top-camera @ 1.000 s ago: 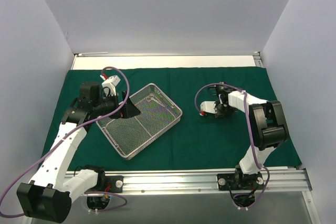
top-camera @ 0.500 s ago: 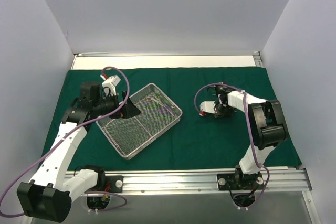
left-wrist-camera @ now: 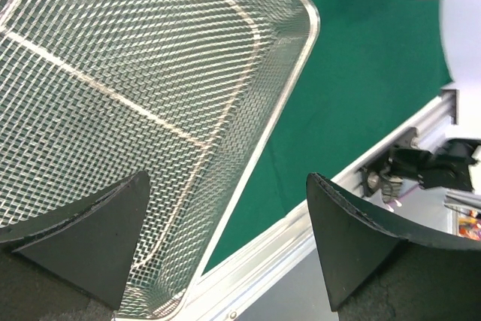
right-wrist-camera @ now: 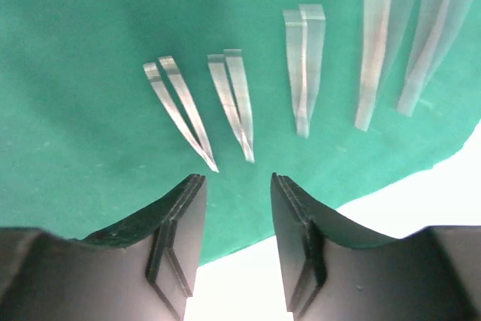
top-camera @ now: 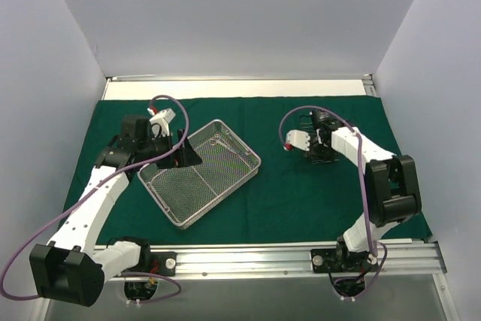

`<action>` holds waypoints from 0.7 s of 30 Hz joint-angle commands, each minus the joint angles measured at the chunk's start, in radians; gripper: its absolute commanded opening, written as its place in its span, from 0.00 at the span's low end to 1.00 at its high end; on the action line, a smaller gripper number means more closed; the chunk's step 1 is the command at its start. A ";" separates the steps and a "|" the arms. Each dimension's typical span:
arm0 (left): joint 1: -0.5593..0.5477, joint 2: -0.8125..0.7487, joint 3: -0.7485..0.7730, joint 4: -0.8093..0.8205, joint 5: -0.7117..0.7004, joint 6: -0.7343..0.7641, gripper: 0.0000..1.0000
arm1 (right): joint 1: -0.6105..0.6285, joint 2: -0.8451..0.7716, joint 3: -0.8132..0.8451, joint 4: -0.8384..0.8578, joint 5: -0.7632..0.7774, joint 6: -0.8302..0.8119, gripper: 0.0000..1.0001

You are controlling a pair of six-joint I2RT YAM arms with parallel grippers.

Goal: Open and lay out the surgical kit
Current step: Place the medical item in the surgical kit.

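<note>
The dark green drape [top-camera: 301, 193] lies spread flat over the table. The silver wire-mesh tray [top-camera: 222, 195] sits on it at centre left, turned at an angle. My left gripper [top-camera: 183, 154] hangs open over the middle of the tray's back-left side. In the left wrist view it [left-wrist-camera: 225, 186] is empty above the mesh [left-wrist-camera: 150, 73]. My right gripper [top-camera: 312, 144] is open and empty at centre right. In the right wrist view it [right-wrist-camera: 237, 186] hovers just short of several steel forceps [right-wrist-camera: 234, 103] laid side by side on the cloth [right-wrist-camera: 75, 73].
An aluminium rail [top-camera: 263, 257] runs along the near edge, and it also shows in the left wrist view [left-wrist-camera: 361, 163]. White walls close in the left, back and right. A bare white strip [top-camera: 240, 88] lies behind the cloth.
My right arm has swung its elbow to the right and its gripper has shifted slightly farther back. My left arm has edged a little farther in, and its gripper stays over the tray.
</note>
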 commanded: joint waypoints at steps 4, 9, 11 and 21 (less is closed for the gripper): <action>0.003 0.064 0.086 -0.040 -0.100 -0.023 0.95 | 0.093 -0.099 0.117 -0.032 -0.065 0.315 0.48; 0.003 0.133 0.136 -0.087 -0.166 -0.101 0.91 | 0.171 -0.145 0.212 -0.041 -0.043 0.651 0.46; 0.004 0.173 0.159 -0.106 -0.189 -0.126 0.83 | 0.170 -0.144 0.275 -0.085 -0.118 0.750 0.46; -0.135 0.545 0.472 -0.186 -0.408 -0.209 0.70 | 0.208 -0.398 0.228 0.072 -0.389 1.223 0.77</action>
